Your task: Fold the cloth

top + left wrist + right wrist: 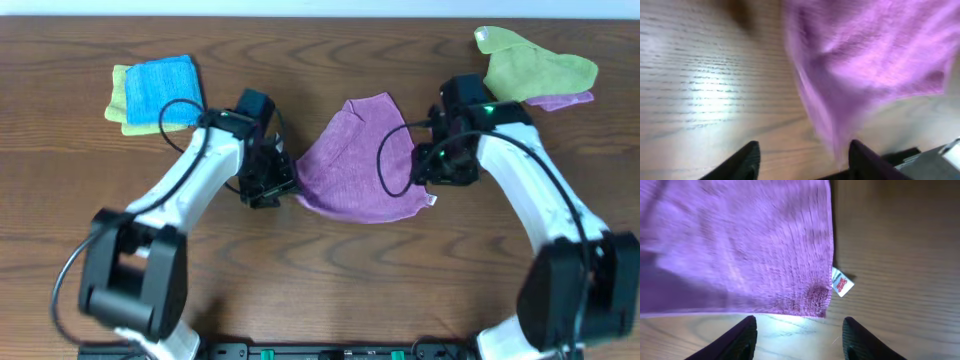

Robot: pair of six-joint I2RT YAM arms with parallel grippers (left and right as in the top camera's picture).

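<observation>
1. In the left wrist view, the left gripper (807,156) has its two dark fingers well apart, and I see nothing clamped between them. A blurred edge of the soft purple-magenta microfibre cloth (870,50) comes down near the right-hand finger. I cannot tell if it touches.
2. In the right wrist view, the right gripper (801,335) is also spread wide and holds nothing. The cloth's hem lies just in front of the fingertips, and the small white tag (842,282) sticks out at its corner.
3. From overhead, the cloth (360,160) lies rumpled in the middle of the brown wooden table (330,290), between both grippers, with the left one (270,185) at its left edge and the right one (440,165) at its right edge.
4. Further back on the left, a folded bright blue cloth (160,85) rests on a yellowish one.
5. Further back on the right lies a crumpled lime-green cloth (535,65).
</observation>
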